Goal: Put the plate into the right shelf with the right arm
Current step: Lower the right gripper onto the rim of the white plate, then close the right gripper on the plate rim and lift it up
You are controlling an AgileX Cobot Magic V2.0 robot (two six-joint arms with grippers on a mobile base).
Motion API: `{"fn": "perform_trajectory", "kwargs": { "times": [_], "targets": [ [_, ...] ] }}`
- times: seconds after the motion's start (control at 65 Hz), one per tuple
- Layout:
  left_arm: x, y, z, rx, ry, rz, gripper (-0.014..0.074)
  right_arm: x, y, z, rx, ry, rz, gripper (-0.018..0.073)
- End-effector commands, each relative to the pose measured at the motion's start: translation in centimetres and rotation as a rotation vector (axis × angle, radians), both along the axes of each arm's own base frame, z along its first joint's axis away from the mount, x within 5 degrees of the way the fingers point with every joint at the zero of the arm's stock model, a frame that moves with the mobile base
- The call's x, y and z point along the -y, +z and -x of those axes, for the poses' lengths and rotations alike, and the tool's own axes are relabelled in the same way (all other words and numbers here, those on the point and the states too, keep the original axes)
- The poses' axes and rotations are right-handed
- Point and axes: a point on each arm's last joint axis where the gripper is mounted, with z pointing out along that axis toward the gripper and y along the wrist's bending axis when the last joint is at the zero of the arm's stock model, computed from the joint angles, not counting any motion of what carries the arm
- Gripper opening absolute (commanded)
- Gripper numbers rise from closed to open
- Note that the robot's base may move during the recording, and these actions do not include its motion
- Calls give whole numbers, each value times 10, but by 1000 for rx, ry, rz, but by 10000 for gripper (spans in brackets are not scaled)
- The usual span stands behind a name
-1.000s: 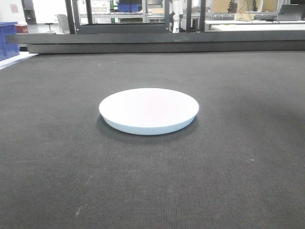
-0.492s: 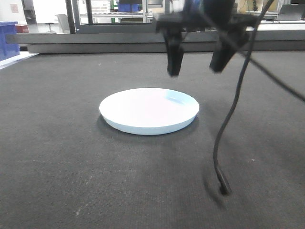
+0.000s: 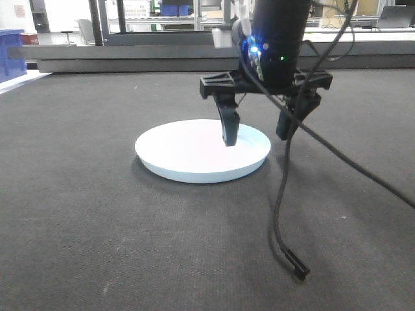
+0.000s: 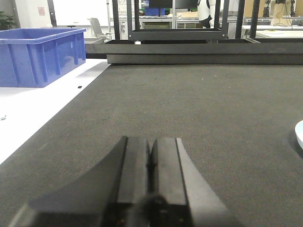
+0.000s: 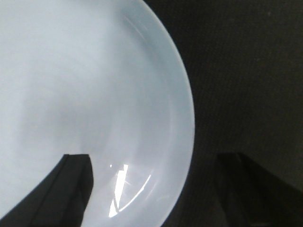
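one white plate [image 3: 194, 152] lies flat on the tabletop [image 3: 97, 227], stiff, glossy, likely slippery and breakable, so with my right jaws spread wide astride its 3 o'clock rim, i judge a firm pinch on that thin lip best.

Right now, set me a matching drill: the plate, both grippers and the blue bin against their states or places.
Things:
1. plate
2. right gripper
3. left gripper
4. blue bin

States or places:
A. shut
B. open, straddling the plate's rim
C. lying flat on the dark mat
D. standing off the mat

Pairs: 1-C, 2-B, 3-A, 4-D.
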Motion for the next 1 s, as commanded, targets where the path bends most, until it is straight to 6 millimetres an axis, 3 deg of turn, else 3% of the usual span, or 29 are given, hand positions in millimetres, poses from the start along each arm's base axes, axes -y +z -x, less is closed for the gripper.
{"fn": "perform_trajectory", "kwargs": {
  "times": [0.0, 0.108, 0.4, 0.538, 0.615, 0.8, 0.985],
  "targets": [
    [-1, 5, 1, 86, 10, 6, -47, 1, 27, -4, 101, 3, -35, 608],
    [-1, 5, 1, 86, 10, 6, -47, 0, 21, -6, 90, 3, -29, 503],
    [-1, 5, 1, 86, 10, 6, -47, -1, 22, -7, 105, 4, -36, 38],
    [-1, 5, 1, 86, 10, 6, -47, 0, 26, -6, 115, 4, -42, 55],
    [-1, 5, 1, 86, 10, 6, -47, 1, 38, -3, 146, 4, -59, 55],
    [-1, 5, 1, 86, 10, 6, -47, 12, 102, 17, 313, 13, -147, 55],
    [-1, 5, 1, 86, 10, 6, -47, 47, 158, 60, 544, 21, -242, 55]
  ]
}}
